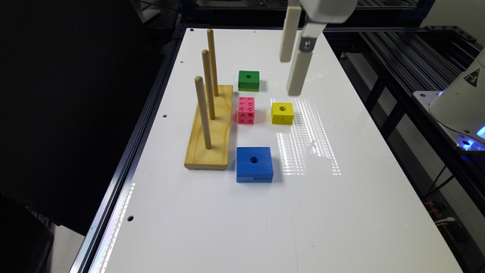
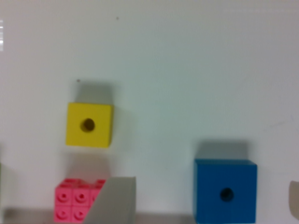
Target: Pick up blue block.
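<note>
Exterior view: gripper suspended above the white table, fingers spread wide, gripping nothing. Blue block flat on the table, well apart at about 7 o'clock from the gripper. Yellow block at 1 o'clock from the blue block; pink cube at 12; wooden peg stand just beside at 10. Bare table from 3 to 6 o'clock.

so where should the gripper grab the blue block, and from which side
Probably from straight above, closing on two opposite flat side faces of the blue block. It lies flat on the table, hole up, too wide to grip by the hole. The faces toward and away from the camera look safest, since the wooden peg base sits close on the exterior view's left. The gripper hangs above, apart from it.
</note>
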